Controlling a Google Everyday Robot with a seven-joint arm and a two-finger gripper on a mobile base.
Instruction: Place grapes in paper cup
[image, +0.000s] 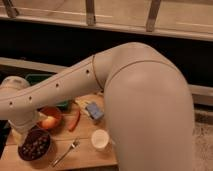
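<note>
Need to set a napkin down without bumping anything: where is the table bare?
Bare wood lies between the fork and the paper cup, and between the red chili and that cup. The left is crowded: the purple bowl holding the grapes, the orange bowl, and the gripper beside the purple bowl's left rim.
</note>
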